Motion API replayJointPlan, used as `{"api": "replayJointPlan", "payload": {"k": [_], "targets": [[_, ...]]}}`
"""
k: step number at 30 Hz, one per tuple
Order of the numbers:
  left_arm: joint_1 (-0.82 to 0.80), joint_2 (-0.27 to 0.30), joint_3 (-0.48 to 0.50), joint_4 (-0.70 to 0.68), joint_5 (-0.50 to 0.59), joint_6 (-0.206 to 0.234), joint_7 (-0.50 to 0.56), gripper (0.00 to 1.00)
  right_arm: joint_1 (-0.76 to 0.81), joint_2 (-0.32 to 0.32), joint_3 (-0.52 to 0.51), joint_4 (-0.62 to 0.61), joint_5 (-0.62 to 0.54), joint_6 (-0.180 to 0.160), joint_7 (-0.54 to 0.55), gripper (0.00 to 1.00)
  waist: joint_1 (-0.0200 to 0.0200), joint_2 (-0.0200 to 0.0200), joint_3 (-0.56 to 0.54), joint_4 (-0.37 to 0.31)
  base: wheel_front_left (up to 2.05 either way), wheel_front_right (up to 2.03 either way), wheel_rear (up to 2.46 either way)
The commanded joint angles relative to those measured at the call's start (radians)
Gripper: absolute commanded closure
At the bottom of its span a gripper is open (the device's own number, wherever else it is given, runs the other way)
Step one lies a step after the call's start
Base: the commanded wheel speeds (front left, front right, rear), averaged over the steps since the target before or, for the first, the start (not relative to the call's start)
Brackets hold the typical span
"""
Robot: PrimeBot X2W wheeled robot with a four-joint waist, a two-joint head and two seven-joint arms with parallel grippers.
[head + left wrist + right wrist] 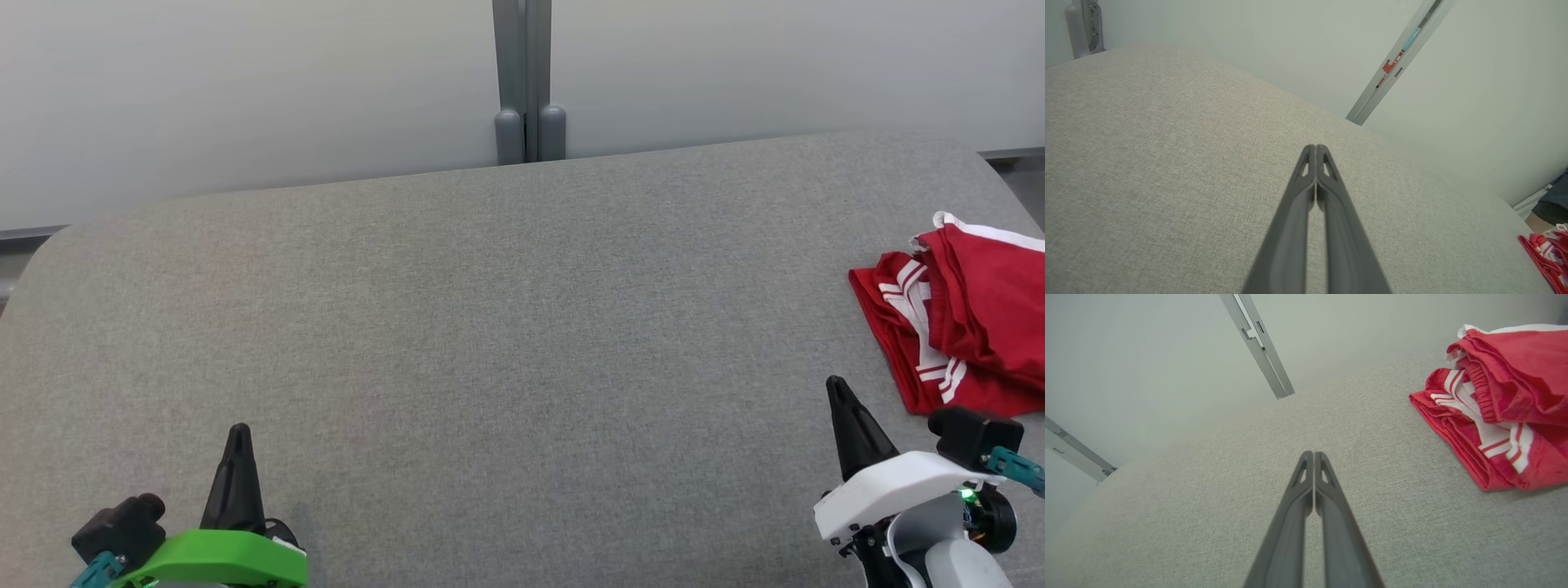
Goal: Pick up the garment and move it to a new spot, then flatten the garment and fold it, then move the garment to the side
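Red garment (980,318) with white stripes, folded, table's right edge

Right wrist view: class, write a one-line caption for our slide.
Right gripper, shut, above the grey fabric surface, clear of the folded red-and-white garment lying at the view's upper right.

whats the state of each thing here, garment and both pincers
red garment, folded on the grey fabric surface, not held
left pincer, shut, empty
right pincer, shut, empty, short of the garment
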Motion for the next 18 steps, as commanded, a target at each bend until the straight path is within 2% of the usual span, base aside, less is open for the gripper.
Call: {"api": "replayJointPlan", "payload": {"k": [1,18], "targets": [[-0.026,0.004,0.008,-0.017,-0.040,0.000,0.008,1.00,-0.029,-0.001,-0.008,-0.011,0.046,0.000,0.007,1.00,0.0000,0.0000,0.000,0.001,0.00,0.00,0.00],[-0.047,0.006,0.024,-0.021,-0.276,0.000,0.074,1.00,-0.043,0.010,-0.030,0.001,0.308,0.000,0.042,1.00,0.0000,0.0000,0.002,0.007,0.00,0.00,0.00]]}}
